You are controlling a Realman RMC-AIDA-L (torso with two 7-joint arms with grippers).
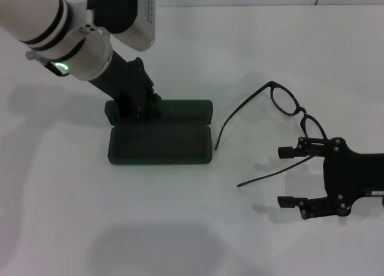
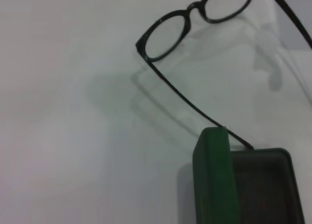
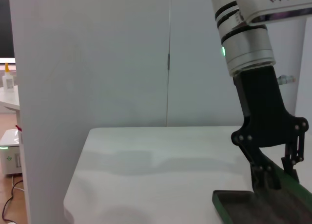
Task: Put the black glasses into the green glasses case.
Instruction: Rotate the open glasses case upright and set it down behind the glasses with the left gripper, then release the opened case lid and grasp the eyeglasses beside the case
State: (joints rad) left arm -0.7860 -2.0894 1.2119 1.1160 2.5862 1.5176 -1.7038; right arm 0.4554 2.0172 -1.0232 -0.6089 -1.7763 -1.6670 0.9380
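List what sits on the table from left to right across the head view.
left gripper on the lid of the green glasses case → black glasses → right gripper, open beside the glasses.

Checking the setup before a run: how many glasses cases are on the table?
1. The green glasses case lies open on the table's left side, its lid held by the left gripper. None seems hidden.

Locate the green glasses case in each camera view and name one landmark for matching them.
Head view: the green glasses case lies open left of centre, under the left gripper.
Left wrist view: one end of the case shows at the lower right corner.
Right wrist view: case at lower right.
Shared landmark: the case's raised lid.
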